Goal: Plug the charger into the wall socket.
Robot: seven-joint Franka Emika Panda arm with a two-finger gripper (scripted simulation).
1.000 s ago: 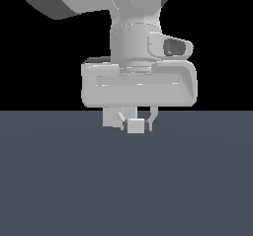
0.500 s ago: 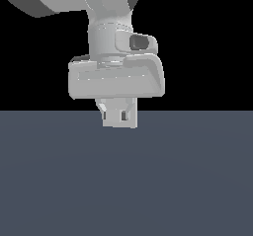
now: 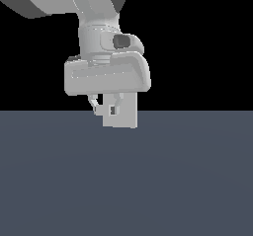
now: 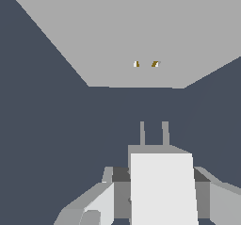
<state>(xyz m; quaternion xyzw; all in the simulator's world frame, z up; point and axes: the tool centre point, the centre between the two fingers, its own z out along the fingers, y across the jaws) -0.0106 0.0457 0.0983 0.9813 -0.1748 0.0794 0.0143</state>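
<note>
Wrist view: gripper (image 4: 155, 196) jaws clamped on charger (image 4: 162, 186), prongs facing wall socket (image 4: 141, 36) ahead. Socket plate now near, already in view earlier; insertion approach underway.

wall socket (image 4: 127, 31) cropped by wrist view edge, charger (image 4: 162, 186) base cut off

A flat dark slate-blue floor (image 3: 188, 180) meets a featureless black backdrop (image 3: 207, 42).

The charger (image 4: 162, 186) and wall socket (image 4: 141, 36) looked matt, smooth pale-grey plastic; the tabletop (image 3: 126, 180) was a flat, matt slate blue.
</note>
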